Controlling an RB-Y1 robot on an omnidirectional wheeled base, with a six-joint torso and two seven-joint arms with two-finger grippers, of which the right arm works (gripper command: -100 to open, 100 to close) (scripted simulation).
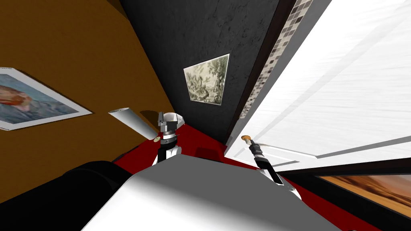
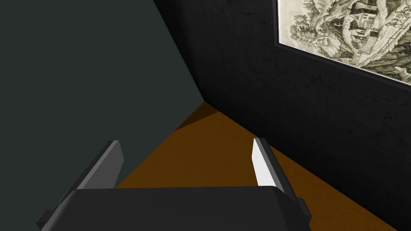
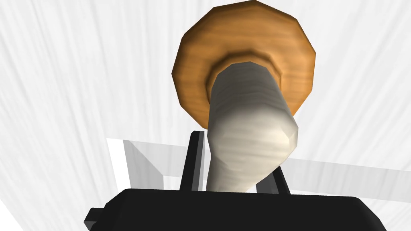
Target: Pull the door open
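Note:
A white panelled door (image 1: 345, 92) fills the right of the head view, swung partly out from its dark frame. Its handle is a pale lever (image 3: 249, 132) on a round wooden plate (image 3: 245, 52). My right gripper (image 3: 235, 180) is shut on that lever, one finger pressing each side, and the head view has the same gripper (image 1: 251, 143) at the door's near edge by the wooden plate (image 1: 245, 138). My left gripper (image 2: 188, 164) stands open with nothing between its fingers, held up in front of my chest (image 1: 166, 125).
A brown wall with a framed picture (image 1: 28, 100) runs along the left. A black wall with a landscape print (image 1: 206, 80) stands ahead. A white cylinder (image 1: 130, 120) leans by the brown wall. The floor (image 1: 200, 144) is red. A dark rounded shape (image 1: 80, 184) sits low left.

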